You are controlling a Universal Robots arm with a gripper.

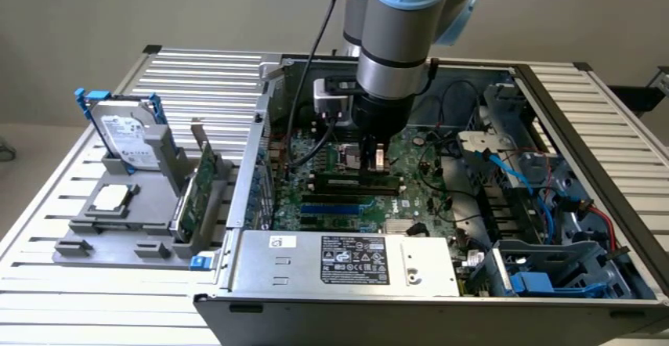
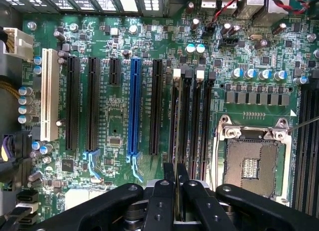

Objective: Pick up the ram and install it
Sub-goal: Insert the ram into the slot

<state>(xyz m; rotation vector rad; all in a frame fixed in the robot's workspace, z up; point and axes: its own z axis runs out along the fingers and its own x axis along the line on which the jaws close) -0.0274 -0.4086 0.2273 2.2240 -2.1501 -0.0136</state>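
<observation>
Green board: the motherboard [image 2: 114, 99] lies flat in the open computer case [image 1: 247, 175], and I am looking straight down on it from the wrist.
Gripper: the gripper [image 2: 176, 173] is low over the board; in the exterior view [image 1: 374, 160] it hangs straight down from the arm.
Fingers: the fingers [image 2: 158, 203] stand narrow, pinched on a thin edge-on strip that I take for the ram.
Ram: the ram [image 1: 356, 179] shows in the exterior view as a long dark stick right under the gripper, lying along the board.
Slots: the black memory slots [image 2: 192, 121] run side by side next to the processor socket [image 2: 251, 163]. The fingers line up with the slot furthest from that socket.
Step in hand: seating the ram in its slot, I judge. Whether its lower edge is already in the slot I cannot tell.
Doing it well: I would have the stick parallel to the slot along its full length and press straight down, with no tilt toward either end.
Latches: the white latch [image 2: 175, 74] at the slot's end needs room to close on the stick.
Risk: a skewed push could jam one corner, bend the board, or let the stick slip between the fingers.
Clearance: the blue slot [image 2: 133, 106] is well to one side and no obstacle.
</observation>
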